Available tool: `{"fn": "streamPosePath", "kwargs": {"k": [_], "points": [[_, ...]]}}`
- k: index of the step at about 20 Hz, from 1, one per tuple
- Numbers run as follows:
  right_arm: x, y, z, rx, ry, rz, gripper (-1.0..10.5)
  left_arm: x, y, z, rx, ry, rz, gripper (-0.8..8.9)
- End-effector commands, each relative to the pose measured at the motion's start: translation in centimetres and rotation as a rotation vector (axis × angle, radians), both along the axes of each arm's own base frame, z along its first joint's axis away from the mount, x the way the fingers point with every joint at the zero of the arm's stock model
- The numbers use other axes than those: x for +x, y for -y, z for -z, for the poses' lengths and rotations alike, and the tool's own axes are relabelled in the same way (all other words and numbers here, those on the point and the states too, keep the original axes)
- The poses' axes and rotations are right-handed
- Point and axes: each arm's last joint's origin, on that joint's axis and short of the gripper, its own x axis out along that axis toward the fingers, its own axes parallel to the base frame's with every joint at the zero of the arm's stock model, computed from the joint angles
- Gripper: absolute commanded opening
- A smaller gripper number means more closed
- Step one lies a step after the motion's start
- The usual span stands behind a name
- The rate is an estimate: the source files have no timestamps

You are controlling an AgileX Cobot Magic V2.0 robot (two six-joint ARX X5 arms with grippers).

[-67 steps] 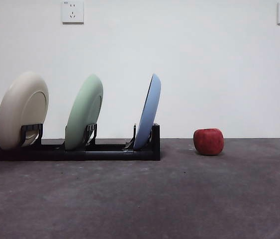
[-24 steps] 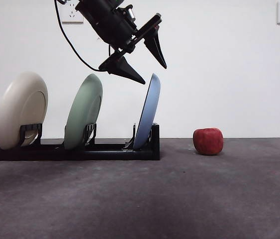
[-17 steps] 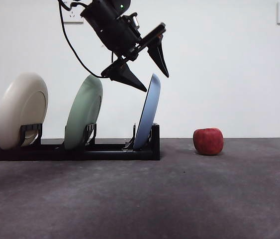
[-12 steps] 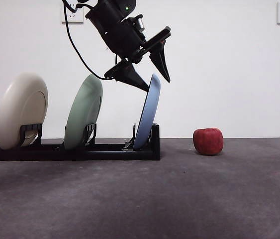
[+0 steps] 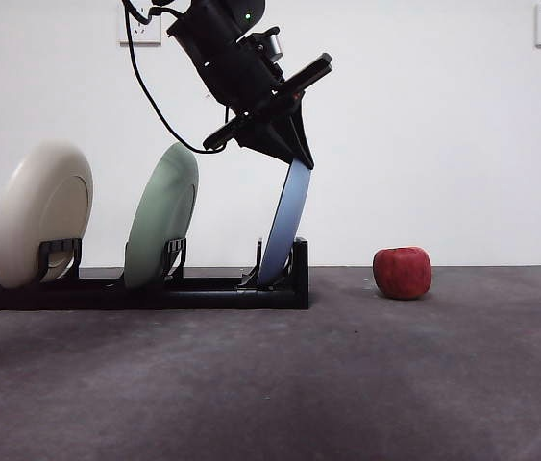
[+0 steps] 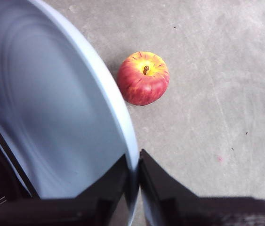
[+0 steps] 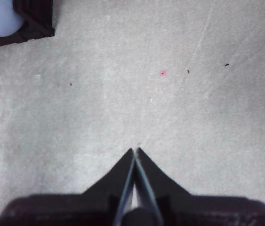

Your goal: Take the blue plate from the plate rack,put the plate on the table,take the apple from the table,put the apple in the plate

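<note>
The blue plate [image 5: 284,226] stands on edge in the right end slot of the black plate rack [image 5: 203,290]. My left gripper [image 5: 297,159] comes down from the upper left and is shut on the plate's top rim. In the left wrist view the two jaws of the left gripper [image 6: 133,159] pinch the blue plate [image 6: 52,117] at its rim. The red apple [image 5: 403,273] sits on the table [image 5: 347,384] to the right of the rack and also shows in the left wrist view [image 6: 143,77]. My right gripper [image 7: 134,153] is shut and empty above bare table.
A pale green plate [image 5: 161,216] and a cream plate [image 5: 41,211] stand in the rack's slots to the left of the blue one. The right wrist view shows a corner of the rack [image 7: 33,19]. A white wall with sockets stands behind.
My left gripper came in from above with open jaws, lowered over the blue plate's top rim and closed on it. Plate, rack and apple have not moved.
</note>
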Motion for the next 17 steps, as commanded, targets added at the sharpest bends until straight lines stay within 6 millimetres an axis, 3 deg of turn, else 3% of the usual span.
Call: {"fn": "streamPosePath", "kwargs": {"k": [1, 9, 13, 17], "points": [[0.0, 0.0, -0.1, -0.014, 0.009, 0.001, 0.0, 0.3, -0.1, 0.3, 0.011, 0.013, 0.015, -0.08], [0.1, 0.2, -0.1, -0.060, 0.012, 0.034, 0.0, -0.7, -0.2, -3.3, -0.117, 0.026, 0.122, -0.08], [0.1, 0.3, -0.1, -0.081, 0.013, 0.049, 0.0, -2.5, -0.5, -5.6, -0.104, 0.038, 0.141, -0.08], [0.1, 0.3, -0.1, -0.081, 0.013, 0.049, 0.0, -5.7, -1.4, -8.6, -0.025, 0.072, 0.148, -0.08]]}}
